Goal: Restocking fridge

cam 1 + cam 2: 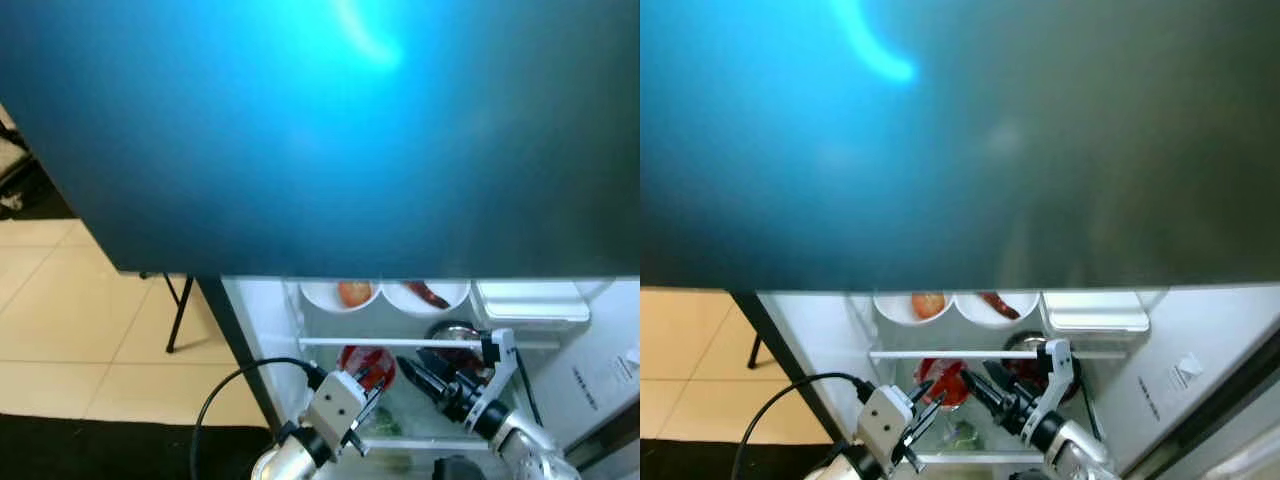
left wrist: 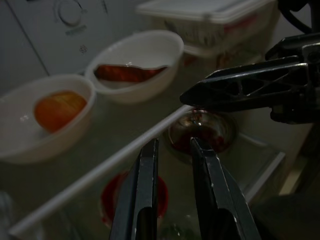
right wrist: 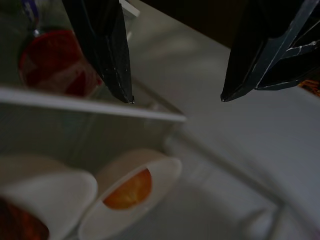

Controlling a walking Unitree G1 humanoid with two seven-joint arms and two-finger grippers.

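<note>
fridge (image 1: 1200, 380) stands open in front of the robot, and a big dark teal door or panel (image 1: 320, 130) covers the top of both eye views. on a glass shelf (image 2: 115, 125) inside sit two white bowls side by side. the left bowl (image 1: 340, 296) holds a round orange fruit (image 1: 354, 292). the right bowl (image 1: 427, 296) holds a long red thing (image 1: 427, 293), maybe a pepper. just right of them is a white box with a lid (image 1: 530, 302).

under the shelf's white front edge (image 1: 400, 343) there is a red tub (image 1: 368, 364) on the left and a dark round bowl with red stuff in it (image 1: 455, 335) on the right. something green (image 1: 962, 435) lies lower down, too blurry to name.

the left gripper (image 1: 362, 412) is in front of the lower shelf, near the red tub. its two black fingers (image 2: 145, 200) are a little apart and hold nothing. the right gripper (image 1: 418, 372) reaches in beside it, close to the dark bowl. its fingers (image 3: 105, 50) are spread wide and hold nothing.

a black cable (image 1: 225, 395) loops off the left arm. outside the fridge, on the left, is a pale tiled floor (image 1: 60, 310) with a thin black stand leg (image 1: 180, 315).
</note>
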